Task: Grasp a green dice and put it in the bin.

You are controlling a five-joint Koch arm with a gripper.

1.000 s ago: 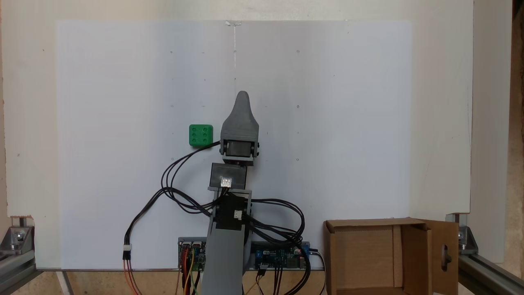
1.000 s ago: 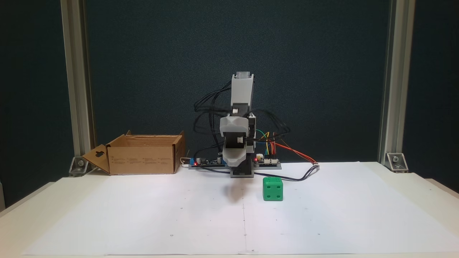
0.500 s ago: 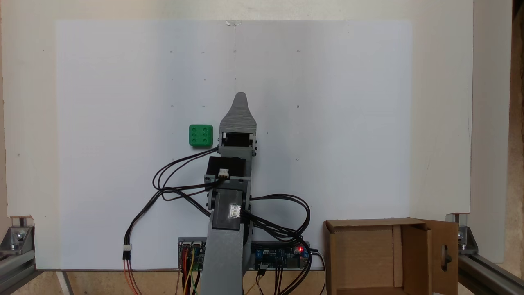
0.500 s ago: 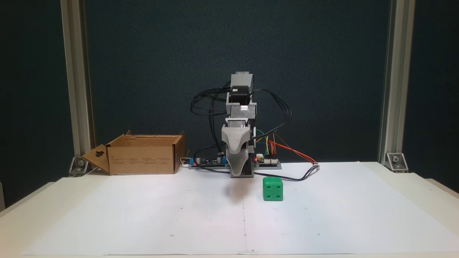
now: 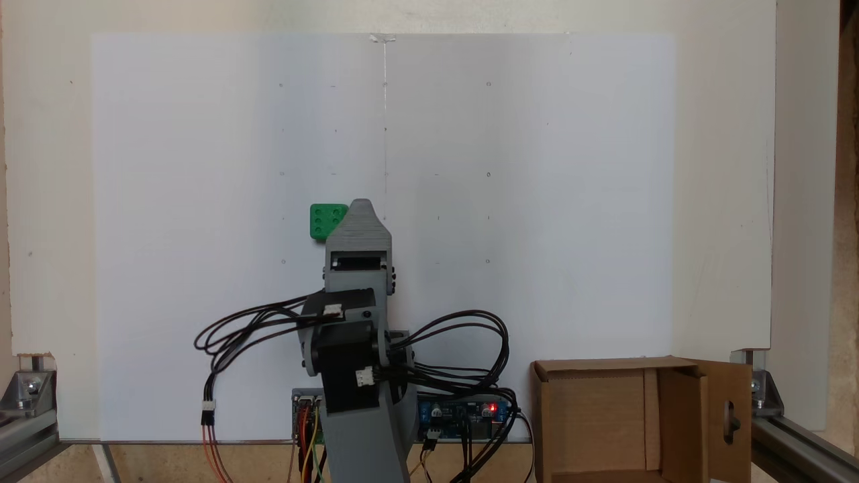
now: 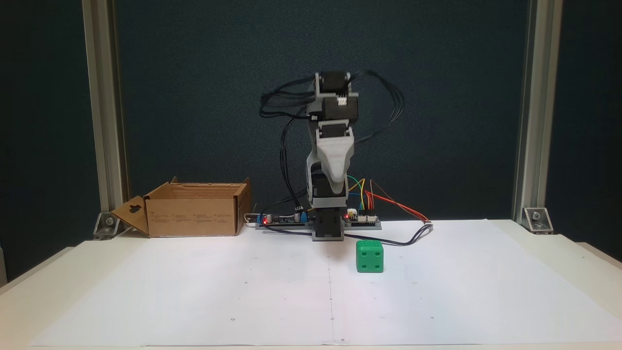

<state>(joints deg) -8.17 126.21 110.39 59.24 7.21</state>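
Hand (image 6: 338,190) risen, green dice (image 6: 370,256) well below

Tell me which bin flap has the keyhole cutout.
The bin's outward-folded side flap, farthest from the arm, at left in the front fixed view; the other flaps are plain.

A small hobby robot arm (image 6: 330,160) built from grey 3D-printed plastic links and black box-shaped servo motors. Its gripper (image 5: 360,204) is a grey, ridged shell tapering to a rounded tip. Bundles of black cables (image 5: 463,349) loop loosely from white connectors on the servos. At its base sit circuit boards (image 6: 362,219) with red lights and red, yellow and green wires (image 6: 369,194).
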